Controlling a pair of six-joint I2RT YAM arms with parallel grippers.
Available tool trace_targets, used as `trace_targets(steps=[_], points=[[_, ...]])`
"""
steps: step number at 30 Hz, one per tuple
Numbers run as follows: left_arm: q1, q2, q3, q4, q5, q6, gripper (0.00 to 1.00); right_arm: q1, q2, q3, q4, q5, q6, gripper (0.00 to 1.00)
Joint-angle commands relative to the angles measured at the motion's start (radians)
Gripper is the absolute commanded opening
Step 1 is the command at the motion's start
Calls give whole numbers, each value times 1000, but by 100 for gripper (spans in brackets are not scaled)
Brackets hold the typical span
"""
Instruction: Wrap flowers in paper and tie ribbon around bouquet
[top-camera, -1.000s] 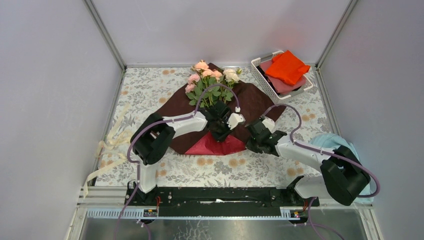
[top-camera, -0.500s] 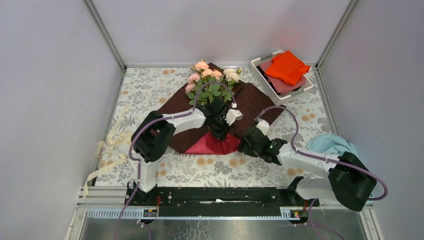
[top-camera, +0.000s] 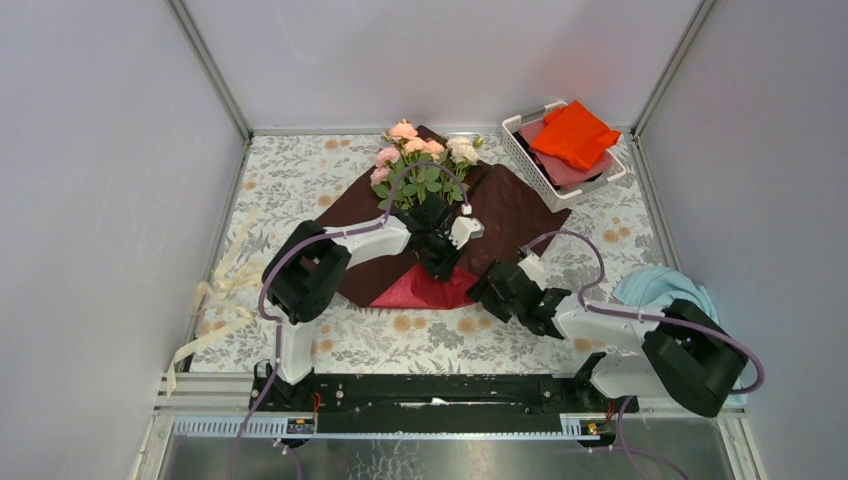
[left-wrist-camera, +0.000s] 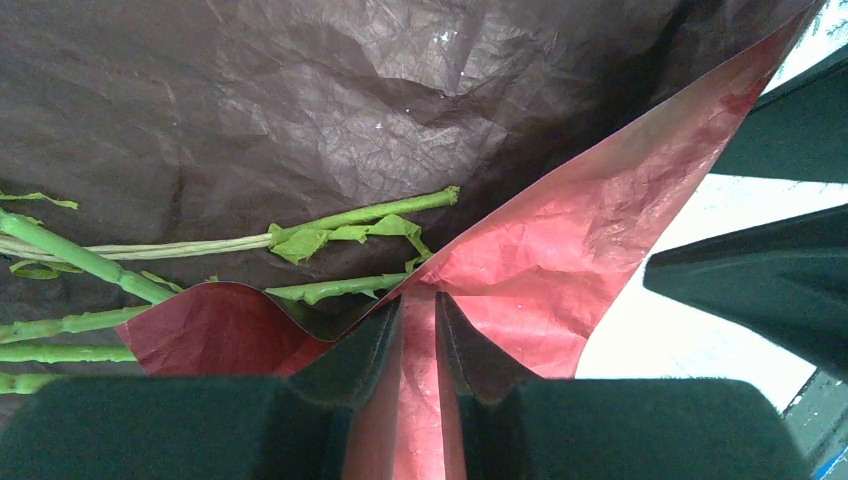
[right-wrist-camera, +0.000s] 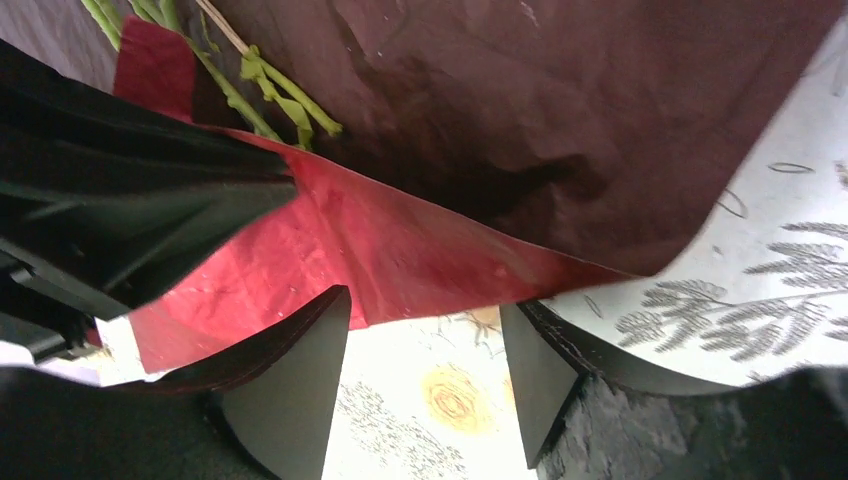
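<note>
Left wrist shows crinkly maroon paper (left-wrist-camera: 380, 110), red underside upturned.

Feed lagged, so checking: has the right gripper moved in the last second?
Yes. The right gripper has backed toward the near edge and slightly left, farther from the white basket.

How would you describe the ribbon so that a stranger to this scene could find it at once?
Start at the flower-patterned table and follow its left edge, by the wall. The ribbon lies there in loose loops, left of the left arm. It alone is a narrow cream strip; the nearby cables are purple.
</note>
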Motion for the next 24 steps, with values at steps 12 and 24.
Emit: trace_targets(steps=[12,24], points=[[7,57,-17,18,-45,31,26,19,159,191,-188,212,-132,7],[49,51,43,-14,1,25,36,81,120,289,-252,260,-504,0]])
